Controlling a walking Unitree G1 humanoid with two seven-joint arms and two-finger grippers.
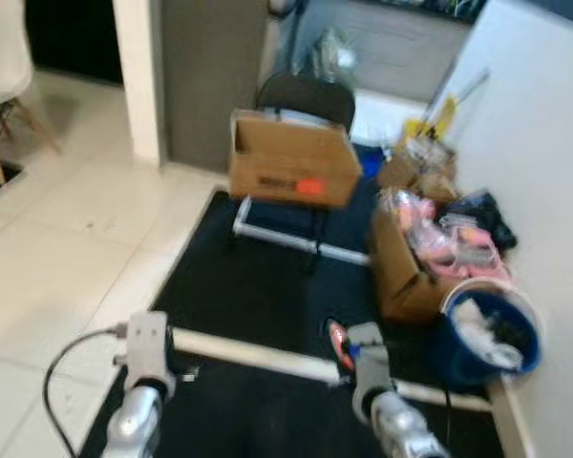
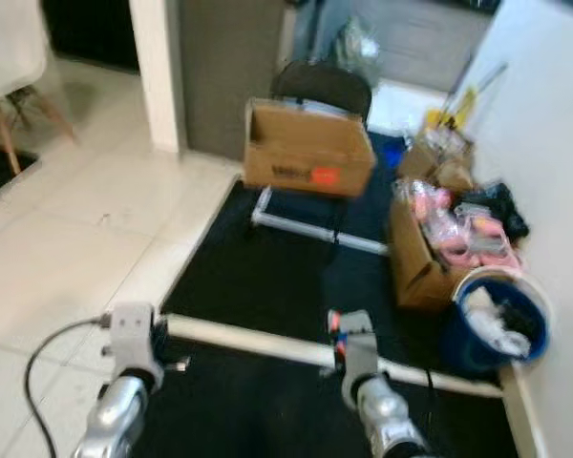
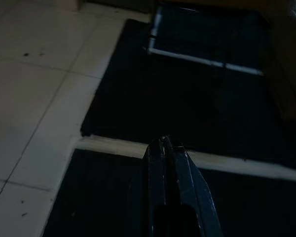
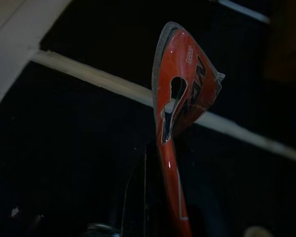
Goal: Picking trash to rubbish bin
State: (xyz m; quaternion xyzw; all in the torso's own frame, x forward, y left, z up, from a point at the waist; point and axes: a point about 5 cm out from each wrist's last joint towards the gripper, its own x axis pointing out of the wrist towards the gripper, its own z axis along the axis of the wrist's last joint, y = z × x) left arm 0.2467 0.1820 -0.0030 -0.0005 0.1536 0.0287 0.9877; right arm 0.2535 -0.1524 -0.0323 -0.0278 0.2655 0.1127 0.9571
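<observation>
Right claw (image 4: 163,148) pinches red wrapper (image 4: 180,94) over black mat (image 1: 258,277); left claw (image 3: 166,148) seemingly closed.

You see a black mat (image 1: 258,277) spread over pale floor tiles (image 1: 67,248), with a white strip (image 1: 258,355) lying across it. A cardboard box (image 1: 291,160) rests on a dark chair (image 1: 306,95) at the mat's far end. To your right, an open cardboard box (image 1: 401,262) holds pink packets (image 1: 454,243), close beside a white wall (image 1: 544,172).
</observation>
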